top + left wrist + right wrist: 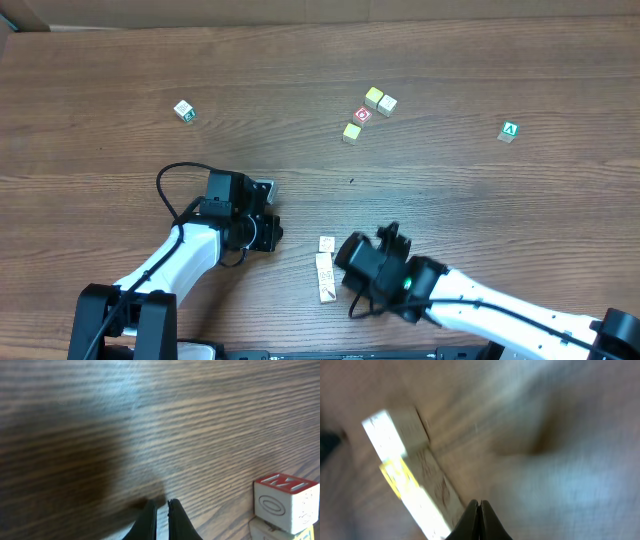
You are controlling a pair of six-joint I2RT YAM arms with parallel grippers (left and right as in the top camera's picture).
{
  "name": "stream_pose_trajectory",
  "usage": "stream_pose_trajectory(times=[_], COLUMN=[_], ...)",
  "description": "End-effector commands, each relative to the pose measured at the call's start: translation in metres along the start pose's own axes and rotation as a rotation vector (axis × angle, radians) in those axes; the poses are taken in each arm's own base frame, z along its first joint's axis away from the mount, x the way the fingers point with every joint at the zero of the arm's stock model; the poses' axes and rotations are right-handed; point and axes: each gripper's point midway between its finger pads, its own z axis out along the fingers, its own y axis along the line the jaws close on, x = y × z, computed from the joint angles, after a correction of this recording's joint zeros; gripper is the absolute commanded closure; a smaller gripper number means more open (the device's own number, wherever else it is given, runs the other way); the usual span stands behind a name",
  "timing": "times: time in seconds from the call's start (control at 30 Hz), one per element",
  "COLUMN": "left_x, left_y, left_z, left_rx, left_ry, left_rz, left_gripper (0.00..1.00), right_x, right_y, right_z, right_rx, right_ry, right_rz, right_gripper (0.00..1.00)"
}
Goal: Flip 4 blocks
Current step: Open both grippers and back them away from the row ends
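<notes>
The blocks (325, 268) lie in a short row on the wooden table, near its front edge, between my two grippers. My left gripper (272, 234) is to their left, shut and empty. In the left wrist view its gripper (161, 503) is low over bare wood, with the row's end block (285, 502), red-topped with pale sides, at the right edge. My right gripper (343, 265) is shut just right of the row. The right wrist view is blurred: the gripper (479, 504) is beside the blocks (427, 482), one with a yellow face (397, 472).
Farther back are a cluster of cubes, two cream (380, 100), one red-faced (362, 115) and one yellowish (351, 132). A green "A" cube (509, 131) sits at the right and a white-and-green cube (184, 111) at the left.
</notes>
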Motion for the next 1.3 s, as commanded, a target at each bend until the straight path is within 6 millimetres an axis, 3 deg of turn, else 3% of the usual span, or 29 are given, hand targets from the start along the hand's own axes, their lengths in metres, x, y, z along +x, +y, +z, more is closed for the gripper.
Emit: stream_pose_trajectory(times=[0.0, 0.13, 0.27, 0.53, 0.97, 1.27], left_x=[0.003, 0.006, 0.006, 0.006, 0.006, 0.006], left_y=[0.001, 0.0, -0.006, -0.008, -0.008, -0.008], left_z=[0.001, 0.001, 0.001, 0.001, 0.001, 0.001], left_rx=[0.005, 0.007, 0.041, 0.056, 0.057, 0.057], left_ry=[0.017, 0.028, 0.032, 0.033, 0.034, 0.033], left_rz=[-0.055, -0.079, -0.08, -0.088, -0.095, -0.094], left_gripper=[0.96, 0.96, 0.96, 0.96, 0.96, 0.96], right_x=[-0.028, -0.045, -0.052, -0.043, -0.038, -0.047], right_y=[0.015, 0.03, 0.027, 0.032, 0.043, 0.05], right_z=[-0.004, -0.003, 0.007, 0.039, 0.058, 0.058], right_rx=[-0.054, -0.115, -0.092, -0.092, -0.13, -0.155], right_ry=[-0.047, -0.09, -0.091, -0.033, -0.007, -0.053], right_rz=[-0.149, -0.219, -0.205, -0.222, -0.273, -0.301], right_gripper=[0.96, 0.96, 0.96, 0.96, 0.96, 0.96])
